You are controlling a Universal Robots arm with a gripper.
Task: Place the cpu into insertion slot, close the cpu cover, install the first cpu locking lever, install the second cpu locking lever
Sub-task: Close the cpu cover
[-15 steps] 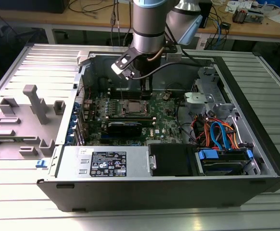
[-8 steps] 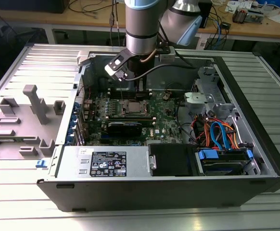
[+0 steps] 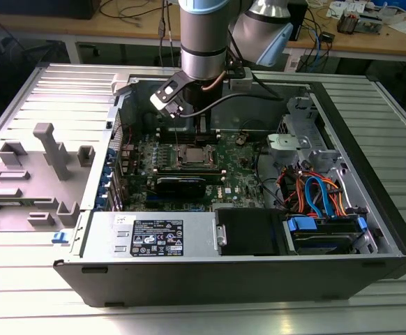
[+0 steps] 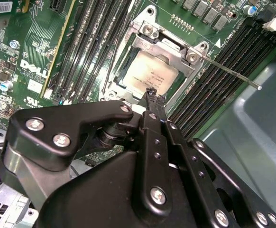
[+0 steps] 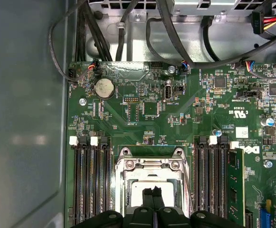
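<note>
- cpu: small flat square chip with a dull grey top, seated in the insertion slot on the green circuit board. Judged light and rigid, with a delicate underside. Best taken by two opposite edges, never pressed on its face. Fine print on its top, not transcribed.
- cpu cover: thin silvery frame that appears to lie flat around the chip, its window showing the grey top. Judged stiff, springy sheet metal; bear on the frame's rim only.
- locking lever: slim steel rod reaching out from a socket corner over the memory slots, seemingly unlatched. Judged springy and slick.
- gripper: black fingers brought together with nothing between them, tips at the cover's edge. Whether they touch it cannot be told.
- Writing: white lettering on the board; white label on the power-supply housing. Noted, not read off.
</note>
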